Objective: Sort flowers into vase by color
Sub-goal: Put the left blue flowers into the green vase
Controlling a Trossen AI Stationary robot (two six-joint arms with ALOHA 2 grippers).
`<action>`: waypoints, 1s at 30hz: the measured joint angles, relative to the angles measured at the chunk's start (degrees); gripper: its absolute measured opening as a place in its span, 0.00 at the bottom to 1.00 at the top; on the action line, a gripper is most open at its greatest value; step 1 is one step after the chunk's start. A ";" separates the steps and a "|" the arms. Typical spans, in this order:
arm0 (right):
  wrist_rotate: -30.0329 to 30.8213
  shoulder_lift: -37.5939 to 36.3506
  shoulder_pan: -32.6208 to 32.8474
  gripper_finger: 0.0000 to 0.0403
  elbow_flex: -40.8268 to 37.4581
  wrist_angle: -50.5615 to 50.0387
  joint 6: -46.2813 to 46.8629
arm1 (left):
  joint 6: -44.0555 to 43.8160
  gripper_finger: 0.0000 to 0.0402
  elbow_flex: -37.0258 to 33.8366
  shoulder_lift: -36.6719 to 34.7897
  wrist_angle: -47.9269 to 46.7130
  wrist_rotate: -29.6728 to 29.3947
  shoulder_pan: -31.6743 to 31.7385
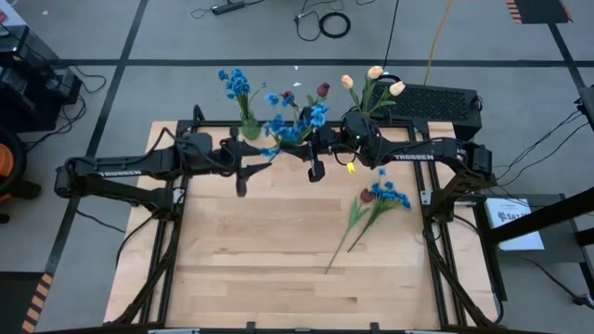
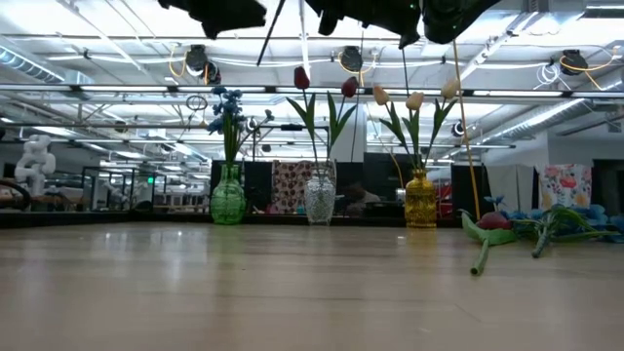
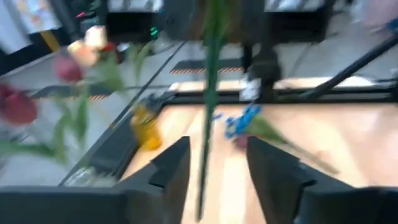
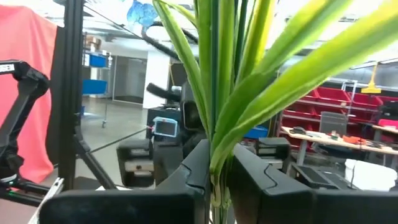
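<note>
My right gripper (image 4: 217, 180) is high above the table's far middle (image 1: 320, 153), shut on a blue-blossomed flower (image 1: 290, 128). My left gripper (image 3: 214, 168) faces it from the left (image 1: 267, 155). It is open, and the flower's green stem (image 3: 208, 112) runs between its fingers without plainly touching them. Three vases stand at the far edge: a green vase (image 2: 227, 207) with blue blossoms, a clear vase (image 2: 319, 200) with dark red tulips and a yellow vase (image 2: 420, 200) with cream tulips. More blue flowers and a red tulip (image 1: 376, 197) lie on the table's right. My right gripper pinches the blue flower's green stem (image 4: 216, 163) between its two fingers, just where the long leaves (image 4: 261, 68) spring from it. The flower is lifted clear of the table. Its leaves and blossoms (image 4: 140, 12) reach upward from the fingers.
The wooden table (image 1: 260, 250) is bare in its middle and near part. The loose flowers' stems (image 2: 483, 255) lie on the right side. A black box (image 1: 436, 100) and cables sit beyond the far edge. The metal frame (image 1: 176, 130) borders the table.
</note>
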 joint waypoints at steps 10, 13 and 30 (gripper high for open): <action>5.94 -2.24 -2.33 0.08 0.02 0.17 0.83 | -1.19 0.48 -1.49 -1.34 -3.69 -31.07 1.15; 5.93 -2.68 -3.66 0.08 0.01 -0.92 0.42 | -4.42 0.48 -3.36 -1.32 -3.75 -31.09 4.53; 0.85 -2.69 -8.87 0.08 0.00 -5.44 -3.24 | -17.20 0.70 -17.10 5.01 15.62 -31.88 20.82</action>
